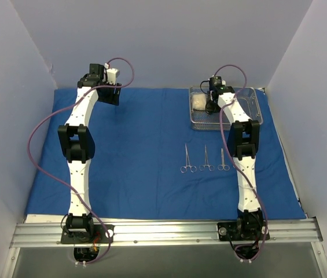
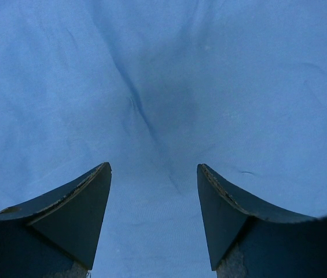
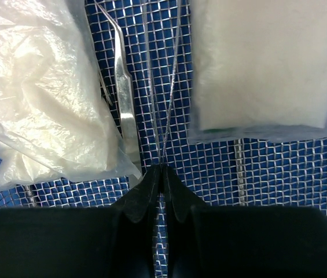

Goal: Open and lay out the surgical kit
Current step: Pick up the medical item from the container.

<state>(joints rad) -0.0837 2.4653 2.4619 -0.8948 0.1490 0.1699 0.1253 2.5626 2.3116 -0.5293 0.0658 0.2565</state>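
Note:
The blue cloth wrap lies spread flat over the table. At its back right stands the wire-mesh tray. My right gripper is down inside it, shut on the near end of thin silver tweezers whose two arms spread away from the fingertips. A second pair of tweezers lies just left of them, between two white gauze packets. Three scissor-handled clamps lie side by side on the cloth in front of the tray. My left gripper hangs open over bare cloth at the back left.
Grey-blue walls close in the back and both sides. A metal rail carrying both arm bases runs along the near edge. The tray rim stands above the cloth around my right gripper.

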